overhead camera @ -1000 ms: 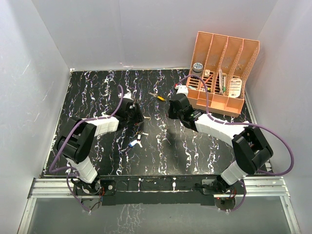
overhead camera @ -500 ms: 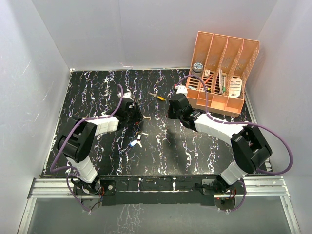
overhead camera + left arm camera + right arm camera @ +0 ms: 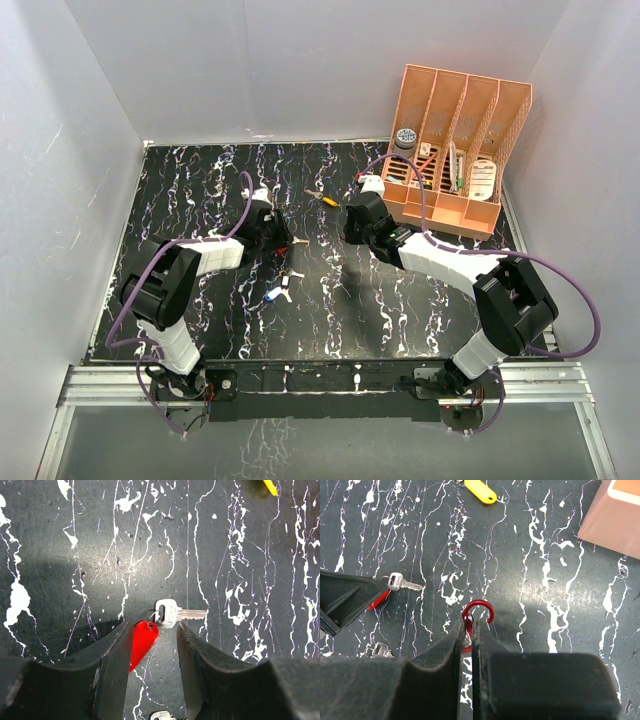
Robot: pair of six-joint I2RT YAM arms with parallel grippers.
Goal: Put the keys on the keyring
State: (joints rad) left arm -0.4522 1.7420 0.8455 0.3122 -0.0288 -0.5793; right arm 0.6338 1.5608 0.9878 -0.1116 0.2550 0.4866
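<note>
My left gripper (image 3: 155, 632) is open and low over the table, its fingers straddling a red-headed key: the red head (image 3: 142, 643) lies against the left finger, joined by a thin wire loop to a silver key (image 3: 174, 614). My right gripper (image 3: 471, 626) is shut on the keyring (image 3: 480, 610), a red open hook that sticks out past the fingertips. In the top view the left gripper (image 3: 279, 241) and the right gripper (image 3: 350, 228) face each other at mid-table. A yellow-headed key (image 3: 328, 200) lies behind them. A blue key (image 3: 270, 295) and a white key (image 3: 287, 283) lie nearer.
An orange file organizer (image 3: 455, 150) with small items stands at the back right, and its corner shows in the right wrist view (image 3: 620, 515). Another silver key (image 3: 162, 715) lies just under the left gripper. White walls enclose the black marbled table (image 3: 200, 180).
The left gripper has shifted very slightly around the red-headed key. The right gripper stays shut on the keyring in the same place.
</note>
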